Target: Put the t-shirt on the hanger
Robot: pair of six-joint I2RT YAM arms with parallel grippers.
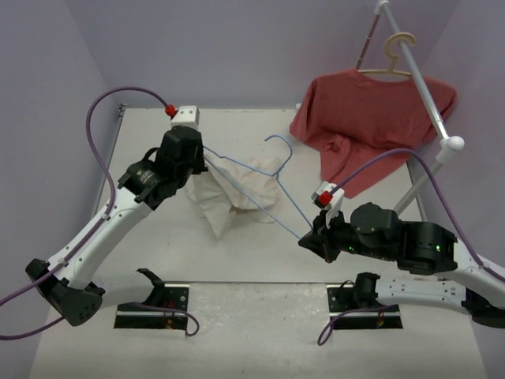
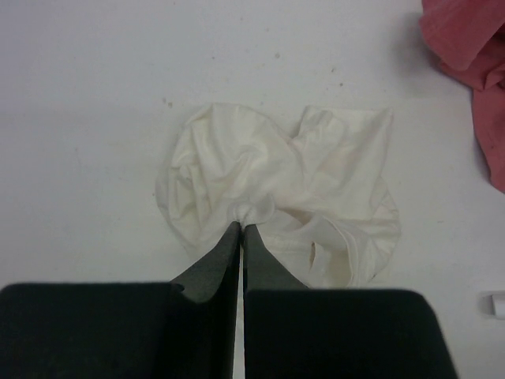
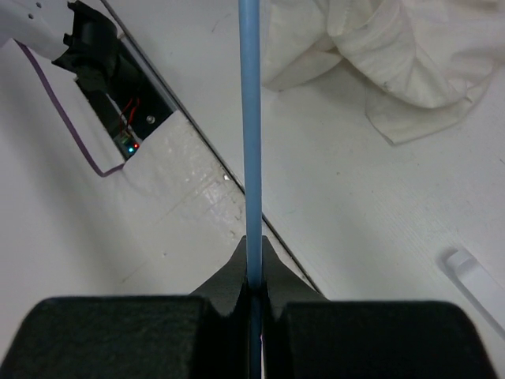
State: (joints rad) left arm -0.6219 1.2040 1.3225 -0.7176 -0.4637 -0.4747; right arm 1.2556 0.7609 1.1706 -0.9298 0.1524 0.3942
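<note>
On the left side of the table (image 1: 237, 253), the left hand (image 2: 241, 225) is pinched shut on a bunch of the cream t-shirt (image 2: 276, 174), which sits crumpled mid-table. The blue wire hanger (image 1: 289, 201) crosses over it, and the right hand (image 3: 254, 260) is clamped on its near-right end. A red shirt (image 1: 363, 110) hangs far right.

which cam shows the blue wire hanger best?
Top external: the hanger shows hook and most of the triangle. Right wrist: only one straight wire clamped in the right gripper. Left wrist: none of it.
</note>
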